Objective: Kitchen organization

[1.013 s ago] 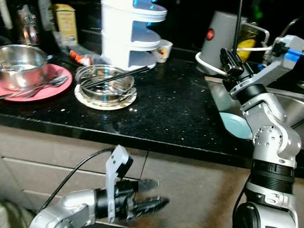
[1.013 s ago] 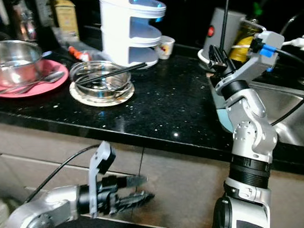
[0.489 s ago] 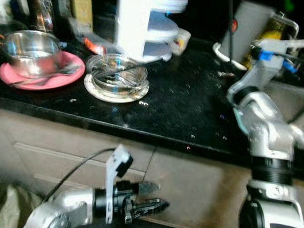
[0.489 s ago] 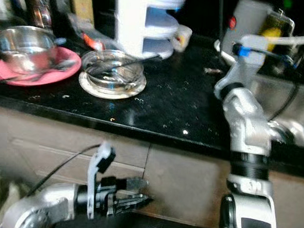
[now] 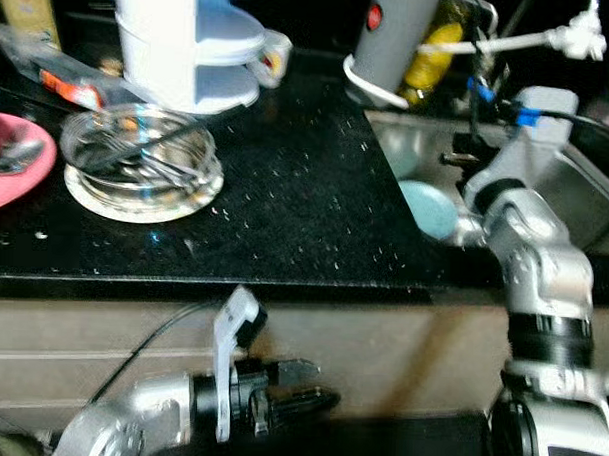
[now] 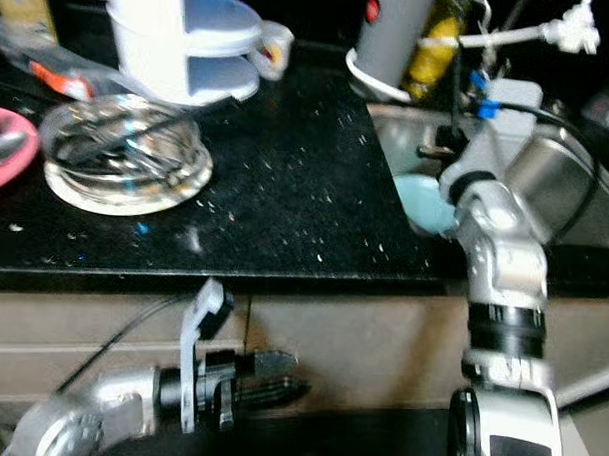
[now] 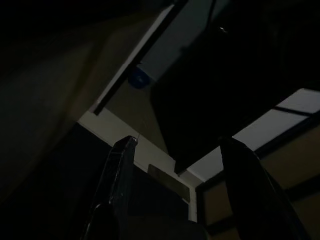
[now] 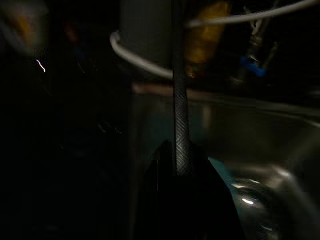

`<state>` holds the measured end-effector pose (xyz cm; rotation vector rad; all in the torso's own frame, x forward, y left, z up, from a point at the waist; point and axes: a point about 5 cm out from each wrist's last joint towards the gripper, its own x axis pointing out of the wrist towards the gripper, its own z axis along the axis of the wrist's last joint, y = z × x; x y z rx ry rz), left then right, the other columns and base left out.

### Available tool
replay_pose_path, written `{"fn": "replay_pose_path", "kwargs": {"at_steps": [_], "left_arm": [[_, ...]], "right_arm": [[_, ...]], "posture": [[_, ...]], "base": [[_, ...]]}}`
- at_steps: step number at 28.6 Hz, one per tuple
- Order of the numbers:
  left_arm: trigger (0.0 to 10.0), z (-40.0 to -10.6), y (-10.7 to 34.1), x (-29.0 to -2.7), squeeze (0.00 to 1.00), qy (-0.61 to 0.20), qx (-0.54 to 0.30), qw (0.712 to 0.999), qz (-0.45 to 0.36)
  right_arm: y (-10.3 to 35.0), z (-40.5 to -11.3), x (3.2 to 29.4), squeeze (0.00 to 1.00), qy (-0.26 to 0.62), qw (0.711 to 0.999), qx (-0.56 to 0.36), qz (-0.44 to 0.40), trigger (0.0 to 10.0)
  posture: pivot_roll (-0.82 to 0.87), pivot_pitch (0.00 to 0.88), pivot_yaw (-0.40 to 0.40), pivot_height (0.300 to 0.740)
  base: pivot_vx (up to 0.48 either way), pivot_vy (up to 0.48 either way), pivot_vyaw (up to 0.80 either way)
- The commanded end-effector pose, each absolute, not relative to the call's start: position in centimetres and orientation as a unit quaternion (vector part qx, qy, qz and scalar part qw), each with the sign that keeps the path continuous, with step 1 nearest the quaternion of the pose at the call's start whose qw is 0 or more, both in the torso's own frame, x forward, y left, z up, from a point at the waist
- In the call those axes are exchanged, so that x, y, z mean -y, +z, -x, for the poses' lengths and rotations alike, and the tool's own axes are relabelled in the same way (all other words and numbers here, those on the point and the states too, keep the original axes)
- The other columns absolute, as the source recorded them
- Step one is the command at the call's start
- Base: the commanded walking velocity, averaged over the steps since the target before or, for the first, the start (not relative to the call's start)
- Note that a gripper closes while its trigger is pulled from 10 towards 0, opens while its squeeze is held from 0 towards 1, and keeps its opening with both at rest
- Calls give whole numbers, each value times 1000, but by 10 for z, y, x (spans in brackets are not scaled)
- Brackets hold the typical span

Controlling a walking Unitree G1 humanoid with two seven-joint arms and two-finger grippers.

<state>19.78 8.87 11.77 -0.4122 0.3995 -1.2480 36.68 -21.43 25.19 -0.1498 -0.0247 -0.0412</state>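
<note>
since a second ago the robot has turned toward the sink, so the glass bowl on the bench now sits further from it. right claw, over the sink's near edge, is clamped on a thin black stick. it looks mid-carry; next it must find a spot to set it down. left claw hangs parted, idle, below the bench.

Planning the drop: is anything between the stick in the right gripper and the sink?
A light blue plate lies in the sink, close by the right gripper shut on the black stick; nothing else visible intervenes.
</note>
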Motion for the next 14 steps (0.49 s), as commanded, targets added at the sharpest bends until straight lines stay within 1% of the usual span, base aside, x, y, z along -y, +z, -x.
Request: {"fn": "replay_pose_path", "kwargs": {"at_steps": [1, 2, 4, 6, 10, 14], "left_arm": [[10000, -195, 115, -86, 0, -576, -191, 771, 192], [10000, -195, 115, -86, 0, -576, -191, 771, 192], [10000, -195, 114, -85, 0, -576, -192, 771, 192], [10000, -194, 114, -85, 0, -577, -193, 770, 191], [10000, -191, 114, -83, 0, -583, -195, 767, 186], [10000, -190, 115, -82, 0, -586, -194, 766, 182]], "right_arm": [[239, -370, 217, 0, -45, 992, -38, 112, 10000], [239, -370, 217, 0, -45, 992, -38, 112, 10000], [232, -374, 215, 0, -63, 984, -77, 146, 10000], [230, -377, 217, 0, -73, 981, -91, 158, 10000], [221, -382, 238, 0, -140, 955, -153, 213, 10000], [220, -381, 247, 0, -166, 947, -161, 223, 10000]], "posture": [[136, 34, -171, 740], [136, 34, -171, 740], [136, 33, -173, 740], [137, 35, -175, 740], [143, 37, -184, 740], [144, 38, -186, 740]], "base": [[0, 0, 0], [0, 0, 0], [0, 0, 0], [0, 0, 0], [0, 0, 0], [0, 0, 0]]}}
